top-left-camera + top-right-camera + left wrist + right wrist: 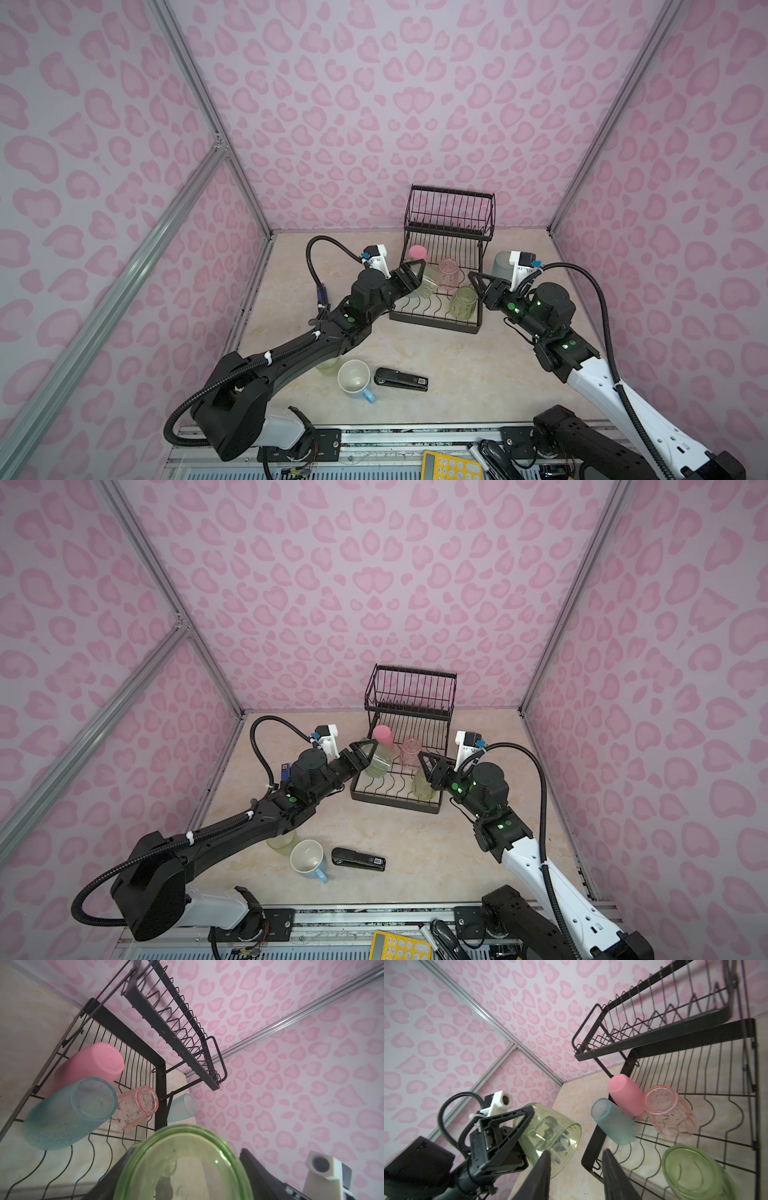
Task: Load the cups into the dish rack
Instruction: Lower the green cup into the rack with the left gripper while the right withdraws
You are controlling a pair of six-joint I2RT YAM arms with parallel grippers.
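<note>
Slantwise, left claw (pixel 538 1119) pinching clear green cup (pixel 550 1136), mouth toward dish rack (pixel 691 1036), right claw (pixel 577 1155) spread.

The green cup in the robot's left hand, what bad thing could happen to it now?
1. The left gripper holds the clear green cup just outside the dish rack's frame. The cup might catch on that frame going in.
2. The blue tumbler and pink tumbler sit just inside that edge, so the incoming cup could bump them or tip them over.
</note>
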